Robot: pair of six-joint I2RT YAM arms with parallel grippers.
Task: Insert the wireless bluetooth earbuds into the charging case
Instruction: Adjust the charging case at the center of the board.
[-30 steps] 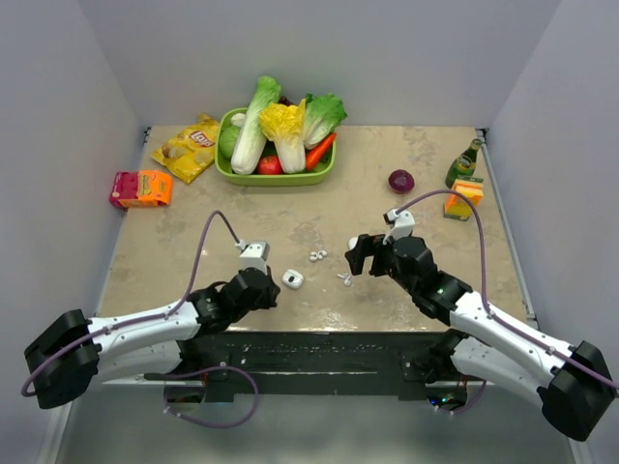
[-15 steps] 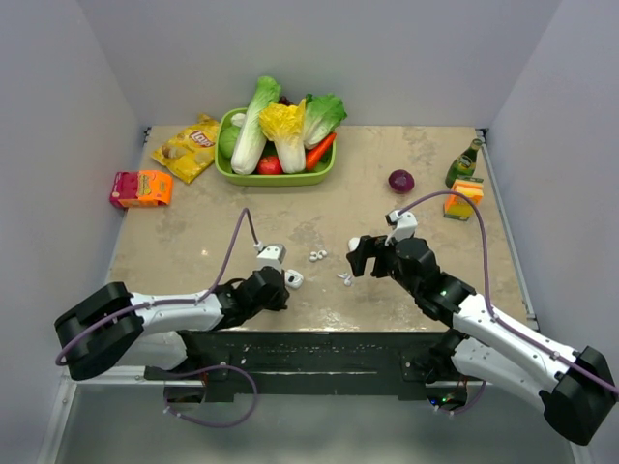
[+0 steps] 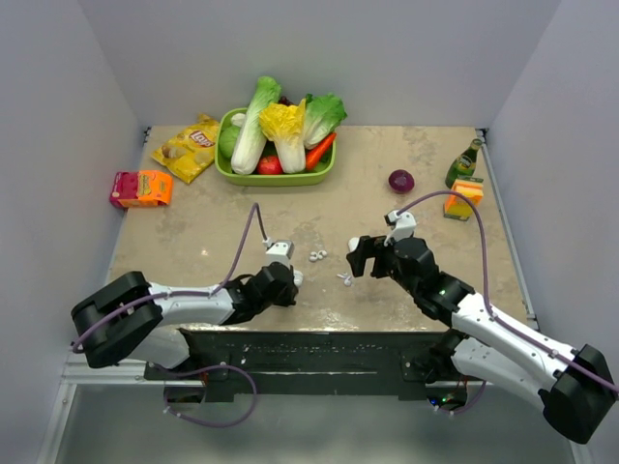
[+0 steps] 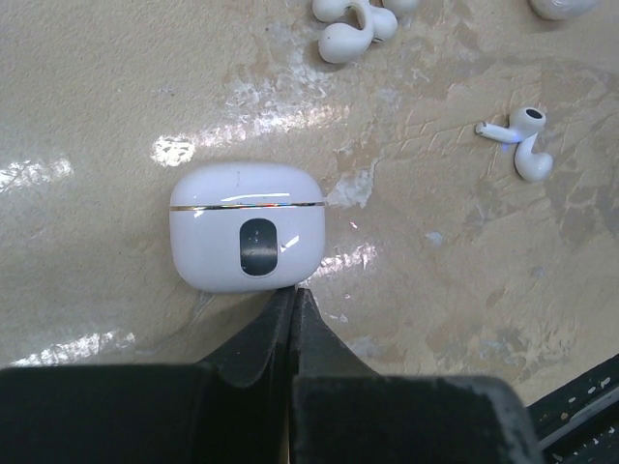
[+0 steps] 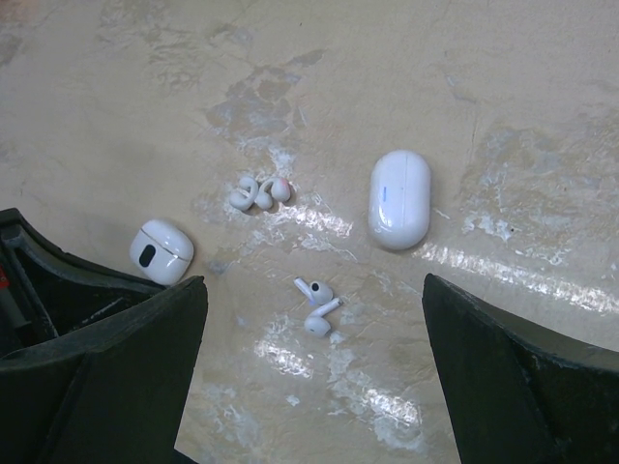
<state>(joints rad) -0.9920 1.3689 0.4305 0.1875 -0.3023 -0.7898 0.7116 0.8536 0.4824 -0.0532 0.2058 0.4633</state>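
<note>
Since a second earlier, the left arm had swung rightward across the tabletop, bringing the left end effector up to the charging case, while the right arm had stayed where it was.

The left end effector's fingers were pressed together with nothing between them. Their joined tips met the near edge of the case, apparently touching it. The case lay flat on the tabletop with its lid closed, a thin gold seam running across it and a dark oval on the face turned upward.

The earbuds lay together outside the case, off to its right and clearly apart from it, their short stems pointing different ways. In the right wrist view they sat low in the gap between that arm's fingers.

The right end effector hovered above them with its fingers spread wide, gripping nothing.

A pair of curled white ear-clip pieces rested beyond the case, and a larger white oblong case lay to their right. At the far edge stood a green tray of vegetables.
</note>
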